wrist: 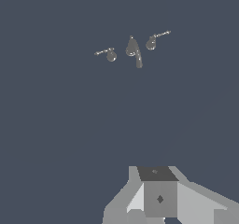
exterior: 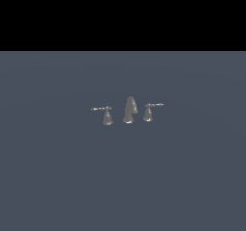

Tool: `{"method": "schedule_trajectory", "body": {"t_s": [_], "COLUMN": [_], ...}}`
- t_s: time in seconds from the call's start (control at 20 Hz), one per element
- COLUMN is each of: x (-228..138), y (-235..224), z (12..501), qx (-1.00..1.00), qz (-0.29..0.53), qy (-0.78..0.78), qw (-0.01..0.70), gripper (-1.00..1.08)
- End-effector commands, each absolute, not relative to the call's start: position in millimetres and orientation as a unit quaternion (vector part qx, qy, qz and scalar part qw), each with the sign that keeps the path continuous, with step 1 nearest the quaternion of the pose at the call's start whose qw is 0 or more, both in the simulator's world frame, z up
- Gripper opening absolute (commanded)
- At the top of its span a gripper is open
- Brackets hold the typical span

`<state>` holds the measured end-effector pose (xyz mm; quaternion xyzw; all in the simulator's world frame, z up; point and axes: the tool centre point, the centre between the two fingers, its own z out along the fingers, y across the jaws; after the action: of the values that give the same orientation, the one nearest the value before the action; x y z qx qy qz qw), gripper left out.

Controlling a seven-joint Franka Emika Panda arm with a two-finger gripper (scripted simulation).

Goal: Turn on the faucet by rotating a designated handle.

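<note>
The faucet [exterior: 129, 110] is a small grey-silver set on a flat blue-grey floor: an arched spout with a lever handle on each side. The handle [exterior: 148, 113], with the smaller-looking base and shorter lever, stands on the exterior view's right. Its twin [exterior: 107, 116] stands on the left. No arm or gripper shows in the exterior view. The wrist view shows the faucet [wrist: 133, 48] from above and far off, both levers pointing outward; I cannot tell there which one is the handle. Only grey blocks of my gripper [wrist: 159, 199] show at the frame's edge, well away from the faucet.
The blue-grey floor [exterior: 62, 177] stretches around the faucet on every side. Above its far edge the exterior view is black.
</note>
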<state>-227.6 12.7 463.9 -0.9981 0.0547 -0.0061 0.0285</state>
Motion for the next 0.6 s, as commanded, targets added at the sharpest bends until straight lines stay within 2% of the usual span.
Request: {"method": "schedule_trajectory", "body": {"t_s": [0.0,0.55], "x": [-215.5,-143.0], "y": [16.0,24.4], "z": [451.4,380.0], "qx": [-0.997,-0.981], "qz": [-0.006,-0.005], "qy": [0.075,0.192], "qw": [0.028,0.025], "gripper": [-1.0,-1.0]}}
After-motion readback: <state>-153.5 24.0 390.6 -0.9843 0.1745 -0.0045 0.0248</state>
